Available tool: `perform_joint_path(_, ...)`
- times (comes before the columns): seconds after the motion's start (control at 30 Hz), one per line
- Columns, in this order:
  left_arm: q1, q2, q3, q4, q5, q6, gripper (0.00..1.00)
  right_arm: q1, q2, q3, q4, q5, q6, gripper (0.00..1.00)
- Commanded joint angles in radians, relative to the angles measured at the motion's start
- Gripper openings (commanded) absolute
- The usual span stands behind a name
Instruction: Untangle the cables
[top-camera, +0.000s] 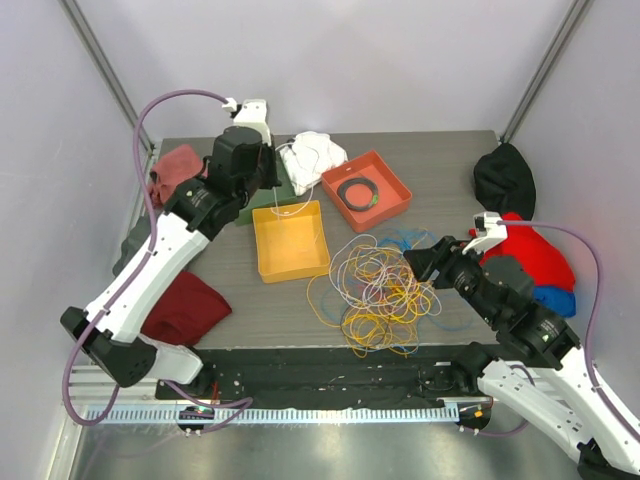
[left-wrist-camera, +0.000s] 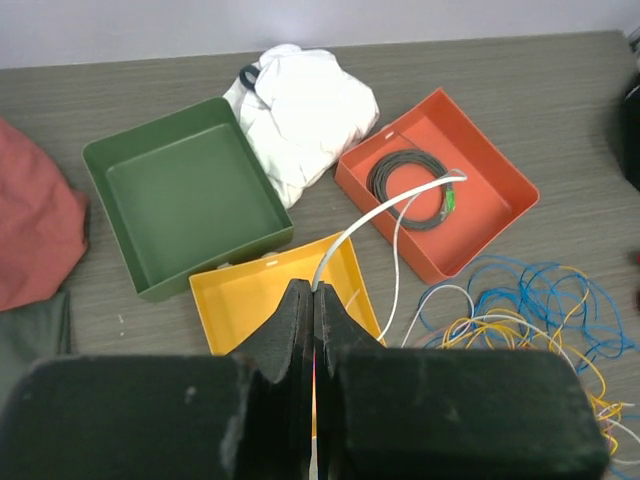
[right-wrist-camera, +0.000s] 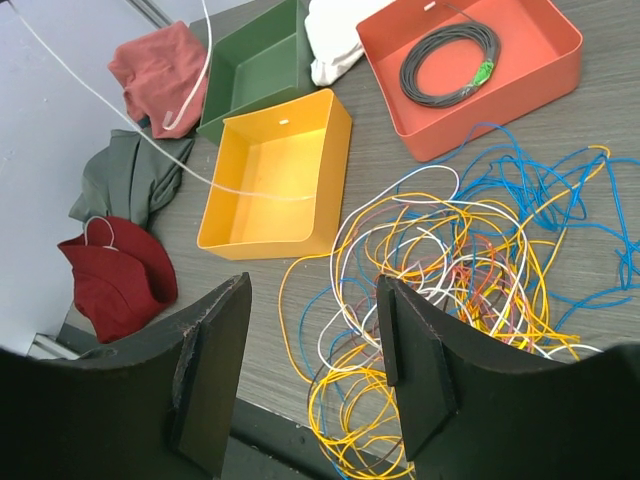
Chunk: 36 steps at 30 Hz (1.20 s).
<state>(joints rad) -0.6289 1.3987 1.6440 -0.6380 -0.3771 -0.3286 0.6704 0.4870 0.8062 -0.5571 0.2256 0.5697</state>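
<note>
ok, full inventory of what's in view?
cables: one tangle, yellow/white/blue/pink/orange, centre-right
white cable: 1, white, in left gripper
yellow tray: 1, yellow, centre
green tray: 1, green, behind yellow tray
orange tray: 1, orange, far
coiled cable: 1, dark, in orange tray
white cloth: 1, white, far
pink cloth, dark red cloth, grey-green cloth: 3, left side
black cloth, red cloth, blue cloth: 3, right side
left gripper: 1, black, shut on white cable
right gripper: 1, black, open, over cables

Cables (top-camera: 380, 290) lie rt of front tray (top-camera: 290, 250), before coil tray (top-camera: 392, 182).
</note>
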Motion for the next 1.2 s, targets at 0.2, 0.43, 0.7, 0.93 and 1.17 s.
perform_joint_path(0.2,0.008,-0.079,-0.317,0.142,0.06,-0.119,0.0,0.003,0.019,-0.035,0.048,0.006,-0.014,0.61)
perform_joint_path(0.43,0.029,0.02,-0.368,0.161,0.067,-0.145,0.0,0.004,0.025,-0.038,0.048,0.006,-0.014,0.61)
perform_joint_path(0.7,0.035,0.06,-0.383,0.114,0.024,-0.17,0.28,0.003,0.019,-0.048,0.039,0.015,-0.014,0.61)
perform_joint_path(0.93,0.035,-0.052,-0.354,0.101,-0.054,-0.178,1.0,0.004,0.033,-0.052,0.049,0.012,-0.014,0.61)
perform_joint_path(1.17,-0.062,-0.116,-0.361,0.203,0.079,-0.219,1.0,0.005,0.041,-0.091,0.065,0.02,-0.001,0.61)
